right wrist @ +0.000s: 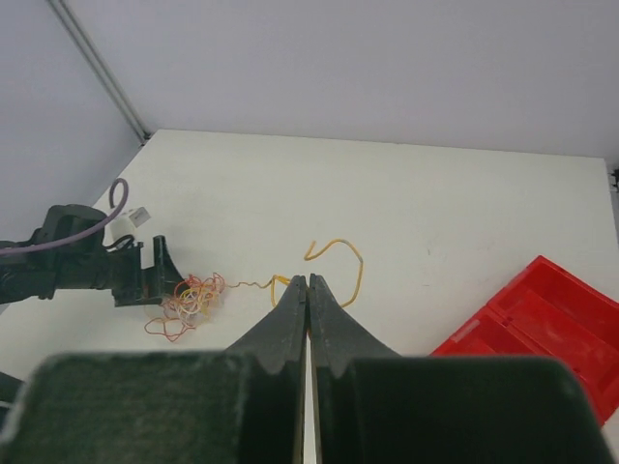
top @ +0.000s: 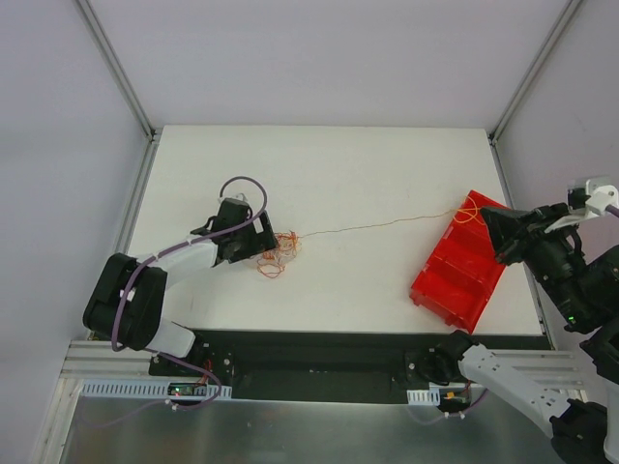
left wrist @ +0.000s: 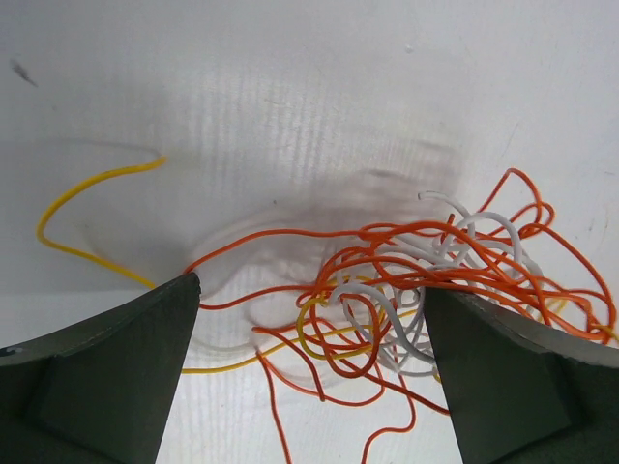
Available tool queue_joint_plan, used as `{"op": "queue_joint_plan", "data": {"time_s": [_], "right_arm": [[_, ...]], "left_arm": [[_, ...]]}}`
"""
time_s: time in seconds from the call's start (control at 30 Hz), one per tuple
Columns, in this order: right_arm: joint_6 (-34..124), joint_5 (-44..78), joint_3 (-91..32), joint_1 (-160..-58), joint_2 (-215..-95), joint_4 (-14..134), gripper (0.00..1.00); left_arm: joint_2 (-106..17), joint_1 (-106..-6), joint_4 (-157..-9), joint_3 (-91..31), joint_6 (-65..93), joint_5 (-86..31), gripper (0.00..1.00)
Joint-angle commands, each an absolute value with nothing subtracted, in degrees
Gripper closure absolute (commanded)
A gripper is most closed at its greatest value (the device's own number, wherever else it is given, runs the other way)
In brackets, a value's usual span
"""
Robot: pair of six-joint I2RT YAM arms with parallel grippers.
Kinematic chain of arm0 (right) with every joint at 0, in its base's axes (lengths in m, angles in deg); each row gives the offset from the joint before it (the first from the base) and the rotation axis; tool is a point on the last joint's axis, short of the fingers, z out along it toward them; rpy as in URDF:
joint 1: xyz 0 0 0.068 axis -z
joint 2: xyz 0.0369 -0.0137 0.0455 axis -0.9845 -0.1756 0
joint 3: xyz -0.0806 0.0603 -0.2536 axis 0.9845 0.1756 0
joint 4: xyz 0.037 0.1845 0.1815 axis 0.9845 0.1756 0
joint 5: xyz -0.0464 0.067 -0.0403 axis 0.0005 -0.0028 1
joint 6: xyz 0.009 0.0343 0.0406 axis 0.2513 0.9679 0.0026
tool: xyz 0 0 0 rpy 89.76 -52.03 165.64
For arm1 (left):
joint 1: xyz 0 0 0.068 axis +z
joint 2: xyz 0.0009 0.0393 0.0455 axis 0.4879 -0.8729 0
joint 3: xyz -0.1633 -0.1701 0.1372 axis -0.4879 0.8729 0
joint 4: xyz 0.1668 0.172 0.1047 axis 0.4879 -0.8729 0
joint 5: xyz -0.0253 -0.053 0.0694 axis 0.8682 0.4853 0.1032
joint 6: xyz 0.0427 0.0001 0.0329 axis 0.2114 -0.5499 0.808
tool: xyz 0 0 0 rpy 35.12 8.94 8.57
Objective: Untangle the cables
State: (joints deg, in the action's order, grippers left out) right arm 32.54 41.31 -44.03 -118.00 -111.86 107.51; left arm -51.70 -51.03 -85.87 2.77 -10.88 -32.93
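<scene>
Orange-red, yellow, whitish cables [top: 275, 254] lay knotted centre-left of top view. Left gripper [left wrist: 309, 288] straddled knot, jaws wide, holding nothing. Right gripper [right wrist: 308, 280], jaws pressed together, pinched yellow strand [top: 377, 225] stretched rightward toward bin [top: 455, 275]. One strand partly freed; bulk of knot left.

cables [left wrist: 406, 290]: red-orange, yellow, white | bin [top: 455, 275]: red | table [top: 338, 174]: white

Lab: white table [top: 338, 174], aluminium framing [top: 117, 68]
</scene>
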Motion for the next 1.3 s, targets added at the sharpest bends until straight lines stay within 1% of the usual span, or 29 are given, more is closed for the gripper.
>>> {"op": "queue_joint_plan", "data": {"time_s": [0.0,0.13,0.27,0.37,0.43,0.5,0.53,0.67,0.77,0.9,0.97,1.07,1.17,1.27], "right_arm": [[28.7,47.6,-46.3,-117.8,-110.8,107.3,1.00],[26.6,52.3,-49.4,-117.9,-110.0,109.6,1.00],[25.2,54.1,-48.0,-118.3,-107.9,109.5,1.00],[23.8,61.7,-48.8,-118.7,-107.0,111.6,1.00],[24.7,61.6,-47.0,-119.6,-105.1,110.3,1.00],[25.3,56.7,-42.5,-120.7,-103.9,107.2,0.99],[25.0,56.1,-41.5,-121.0,-104.5,107.4,1.00],[24.5,64.0,-40.6,-121.1,-106.9,110.9,1.00],[23.0,65.4,-42.0,-121.0,-105.7,111.4,1.00],[22.9,69.7,-47.8,-121.1,-103.7,115.9,1.00],[22.5,70.2,-49.5,-121.4,-101.3,116.9,1.00],[22.0,66.9,-49.6,-122.8,-96.6,116.7,1.00],[24.1,65.2,-47.0,-126.1,-94.0,116.1,1.00],[27.3,64.9,-42.0,-130.3,-94.0,114.4,1.00]], "left_arm": [[-50.3,-48.0,-90.2,5.6,-9.6,-35.2,0.01],[-48.9,-45.2,-90.8,6.2,-9.3,-34.4,0.01],[-46.6,-44.7,-91.5,6.8,-9.4,-35.3,0.01],[-45.4,-44.1,-92.0,6.7,-9.4,-37.4,0.01],[-45.7,-43.9,-92.3,6.3,-9.1,-37.7,0.01],[-45.7,-43.9,-92.5,5.9,-9.0,-38.4,0.01],[-45.9,-43.8,-92.5,5.5,-9.2,-38.8,0.01],[-45.8,-43.5,-94.0,3.3,-9.9,-39.2,0.01],[-44.8,-43.4,-94.5,3.0,-10.3,-41.1,0.01],[-46.0,-42.7,-94.3,3.2,-10.1,-42.2,0.02],[-47.9,-42.0,-94.0,3.1,-9.3,-43.4,0.03],[-51.6,-39.3,-94.0,2.3,-9.1,-41.4,0.07],[-52.0,-39.0,-94.0,0.9,-9.5,-41.2,0.08],[-50.1,-39.1,-94.1,-0.2,-10.2,-39.5,0.09]]}}
